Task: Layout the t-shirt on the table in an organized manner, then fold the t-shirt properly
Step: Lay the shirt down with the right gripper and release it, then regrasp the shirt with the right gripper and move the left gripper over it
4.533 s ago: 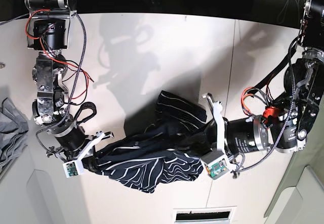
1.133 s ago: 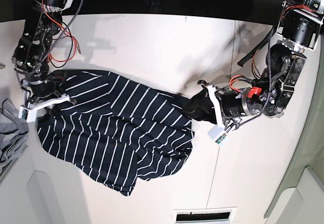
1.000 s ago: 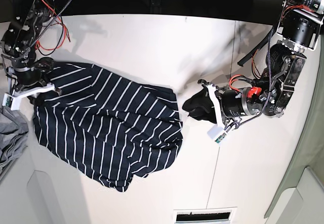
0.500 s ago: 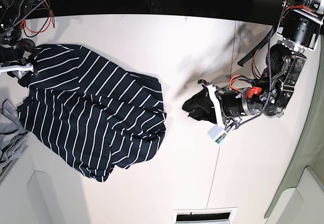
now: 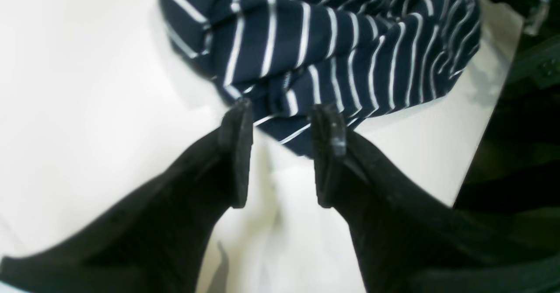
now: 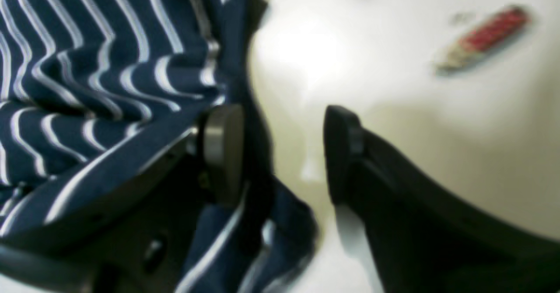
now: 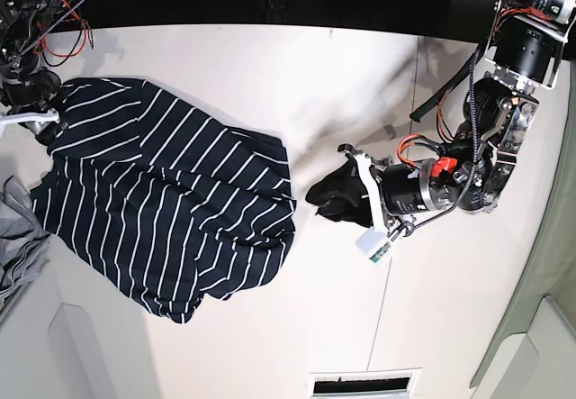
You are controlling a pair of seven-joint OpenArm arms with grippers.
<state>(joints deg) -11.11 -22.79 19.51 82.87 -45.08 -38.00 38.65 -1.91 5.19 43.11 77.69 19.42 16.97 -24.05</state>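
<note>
Base view: t-shirt (image 7: 166, 205) beside left gripper (image 7: 317, 192)

the right end effector (image 6: 280, 153) has let go of the t-shirt (image 7: 162, 205), while the left end effector (image 7: 317, 196) edged toward its hem.

A crumpled light grey garment (image 7: 16, 237) lies at the left edge of the base view, partly cut off by the frame; a slotted vent (image 7: 364, 385) sits at the bottom edge of that view; a small, blurred red and pale object (image 6: 483, 37) lies flat on a pale surface in the right wrist view, too unclear to identify.
</note>
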